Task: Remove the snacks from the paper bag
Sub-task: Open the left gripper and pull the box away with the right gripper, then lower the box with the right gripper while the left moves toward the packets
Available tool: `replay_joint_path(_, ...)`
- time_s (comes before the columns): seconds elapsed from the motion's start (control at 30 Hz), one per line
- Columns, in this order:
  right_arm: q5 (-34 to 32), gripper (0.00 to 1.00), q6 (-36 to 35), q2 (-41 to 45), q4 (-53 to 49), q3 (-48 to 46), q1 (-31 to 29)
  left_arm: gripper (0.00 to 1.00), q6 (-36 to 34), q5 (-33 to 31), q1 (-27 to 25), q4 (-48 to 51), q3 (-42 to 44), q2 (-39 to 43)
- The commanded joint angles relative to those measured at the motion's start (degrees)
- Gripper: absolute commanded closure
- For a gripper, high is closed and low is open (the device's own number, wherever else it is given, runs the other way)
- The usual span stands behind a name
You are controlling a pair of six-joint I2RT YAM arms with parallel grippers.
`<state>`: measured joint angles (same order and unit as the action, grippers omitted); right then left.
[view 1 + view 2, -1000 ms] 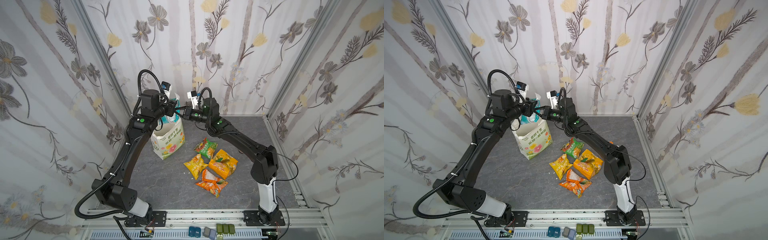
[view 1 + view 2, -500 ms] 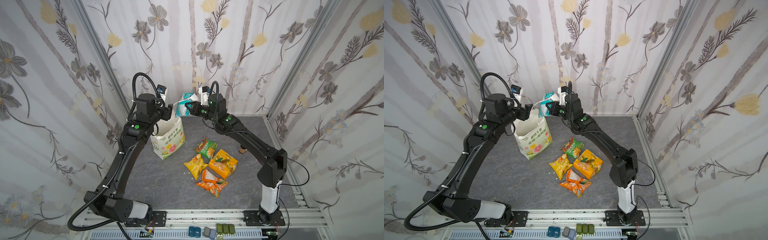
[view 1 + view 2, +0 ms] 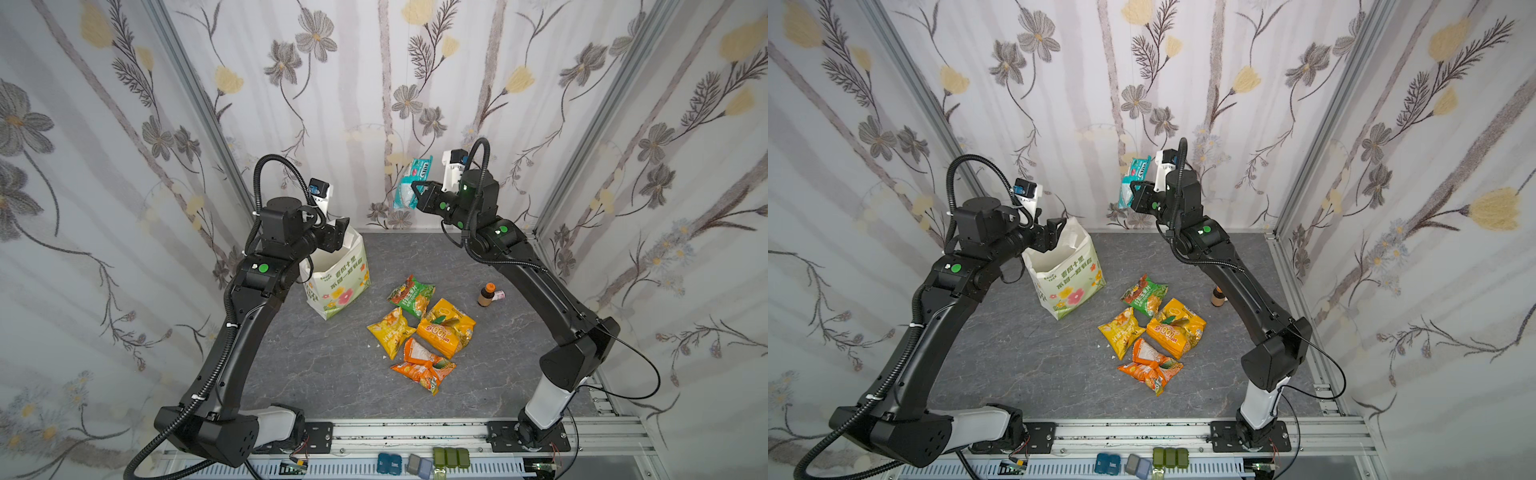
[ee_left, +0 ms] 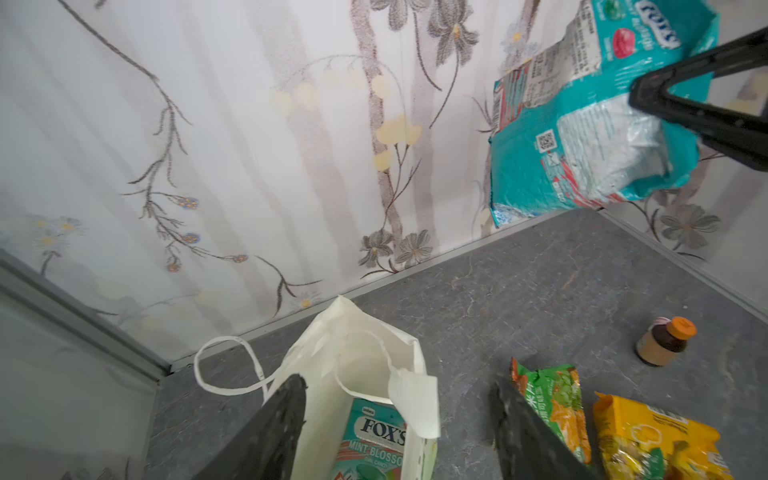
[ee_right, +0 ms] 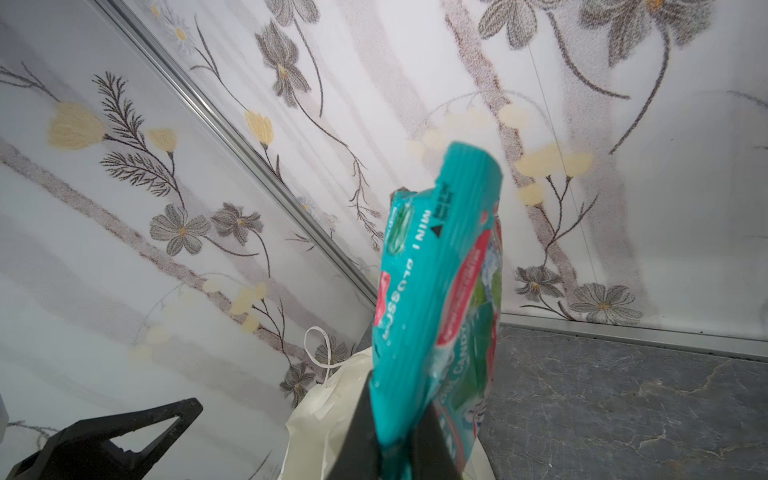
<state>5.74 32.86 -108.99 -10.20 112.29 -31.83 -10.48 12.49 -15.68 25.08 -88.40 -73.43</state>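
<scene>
Teal-and-white packet hangs pinched in the right gripper at twelve o'clock, high enough to clear the paper bag (a twin packet lies inside). Left gripper gapes wide over its ten-o'clock rim.

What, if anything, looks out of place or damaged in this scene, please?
The small brown bottle with an orange cap stands beside a small white-and-pink item on the grey table, right of the foil snack packets. The rim of the white paper carrier bag has a loose flap hanging inward, possibly torn.

Paper bag stands left of four packets; bottle right of them; one packet inside bag.
</scene>
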Motion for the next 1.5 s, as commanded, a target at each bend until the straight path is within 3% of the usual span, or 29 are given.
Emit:
replay_joint_path(0.0,3.0,0.92,-0.6,2.4,1.1,0.4,1.0,0.27,1.8,11.9,-0.1,-2.6,1.2,1.7)
replay_joint_path(0.23,10.0,0.90,3.6,9.6,1.0,-9.0,5.4,0.19,4.3,27.7,-1.3,-4.6,6.2,7.7)
replay_joint_path(0.4,9.9,0.90,6.2,16.1,6.4,-23.2,8.5,0.11,2.2,32.8,-4.4,-3.1,9.1,11.5)
replay_joint_path(0.57,9.1,0.91,8.7,19.2,11.8,-35.4,10.9,0.06,-1.9,32.0,-10.2,1.2,9.7,13.1)
replay_joint_path(0.8,9.1,0.92,11.0,14.2,17.7,-43.3,12.6,0.00,-4.3,29.0,-16.8,5.3,10.3,12.8)
replay_joint_path(0.93,10.4,0.92,11.8,8.9,18.0,-42.9,13.5,0.00,-4.6,27.3,-19.1,6.3,11.2,12.7)
replay_joint_path(1.13,6.7,0.92,11.3,3.3,17.3,-43.3,14.2,0.00,-5.9,22.8,-20.7,8.1,11.6,12.6)
replay_joint_path(1.47,10.9,0.91,11.4,-6.5,21.5,-39.7,14.6,0.00,-6.3,21.2,-21.5,7.7,11.9,11.0)
